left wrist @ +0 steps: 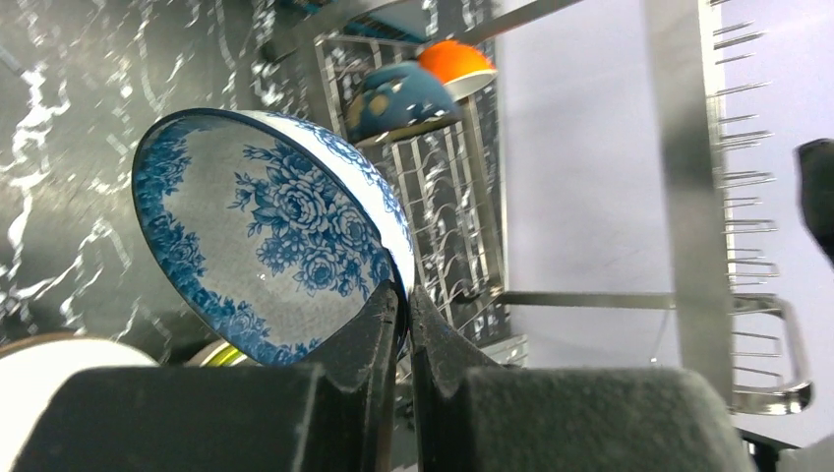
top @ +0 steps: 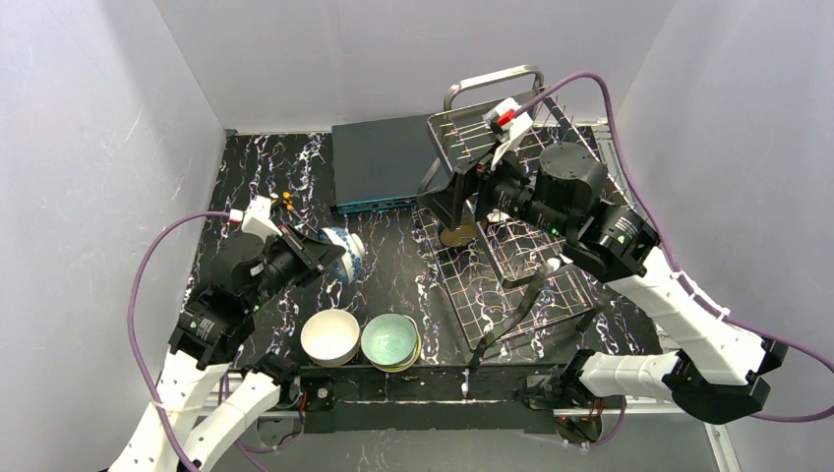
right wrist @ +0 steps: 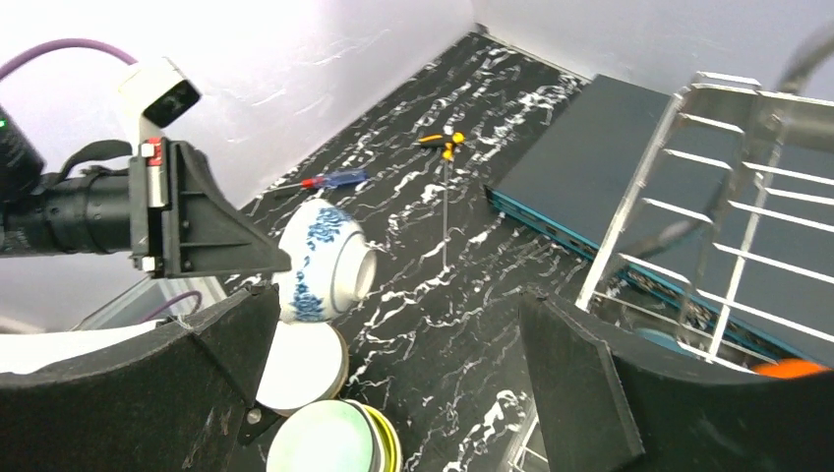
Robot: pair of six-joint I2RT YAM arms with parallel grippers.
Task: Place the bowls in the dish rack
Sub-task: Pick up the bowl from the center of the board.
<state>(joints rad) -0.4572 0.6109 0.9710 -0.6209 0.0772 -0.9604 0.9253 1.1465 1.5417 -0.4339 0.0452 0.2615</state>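
Two arms of identical build. The left arm [top: 211, 324] and right arm [top: 679, 305] have white tubular links joined by black cylindrical joint housings, and a small green indicator light [top: 622, 236] glows on a housing of each. A purple cable [top: 148, 285] runs along each arm to the wrist. Each wrist bears a white camera block [right wrist: 157, 88] with a red detail beside it. The left claw [left wrist: 403, 305] and right claw [right wrist: 398, 295] each have two matte black, wedge-shaped fingers [left wrist: 344, 393] with a grainy surface. Both bases are black and fixed to a black base rail [top: 393, 379].
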